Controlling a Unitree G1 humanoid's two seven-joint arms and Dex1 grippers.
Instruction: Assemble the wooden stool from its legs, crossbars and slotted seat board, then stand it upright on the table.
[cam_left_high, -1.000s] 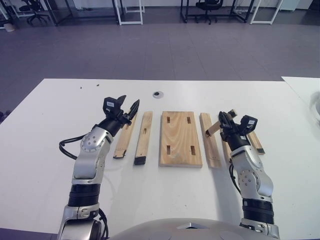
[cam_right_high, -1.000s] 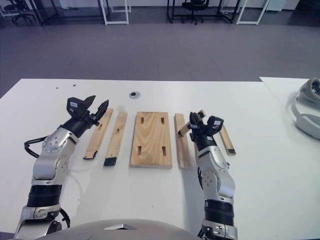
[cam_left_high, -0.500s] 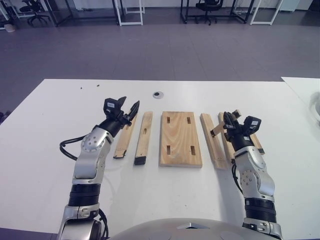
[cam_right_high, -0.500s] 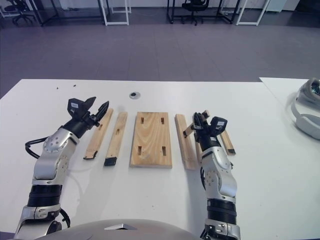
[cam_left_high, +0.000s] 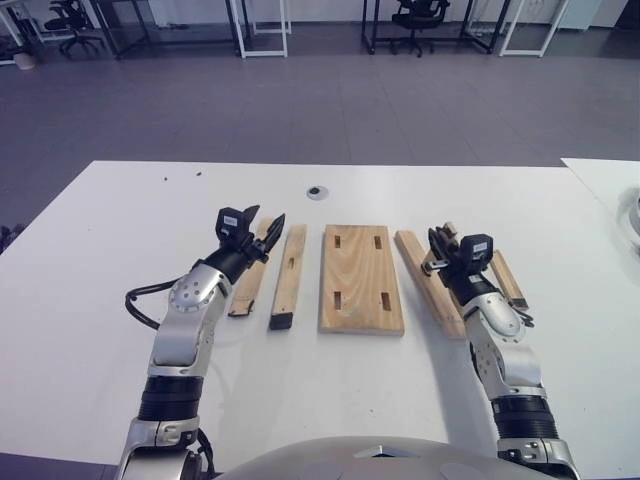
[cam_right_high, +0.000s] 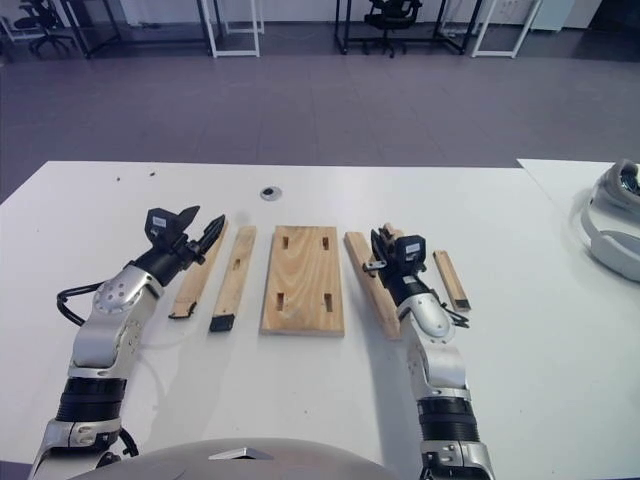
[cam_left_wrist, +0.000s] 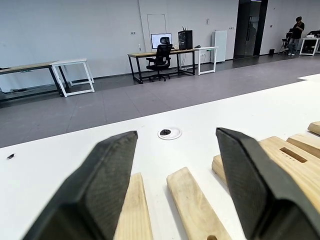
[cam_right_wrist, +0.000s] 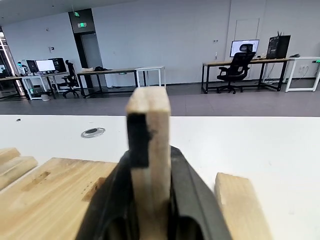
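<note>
Holds left end effector (cam_left_high: 265, 216) partly open just above the outermost leg (cam_left_high: 243, 290); clamps right end effector (cam_left_high: 440, 246) on a short crossbar (cam_right_wrist: 147, 115), forearm low over counter (cam_left_high: 100, 250).

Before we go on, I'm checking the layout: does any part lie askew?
Yes. The leg right of the seat board lies slanted, while the two legs on its left run roughly parallel to it.

You're in an open-plan office or lab: grey floor (cam_left_high: 330, 100), white-legged desks (cam_left_wrist: 70, 62), black swivel chairs (cam_left_wrist: 161, 56) and a lit monitor (cam_left_wrist: 160, 40) stand beyond your white counter (cam_left_high: 110, 260).
</note>
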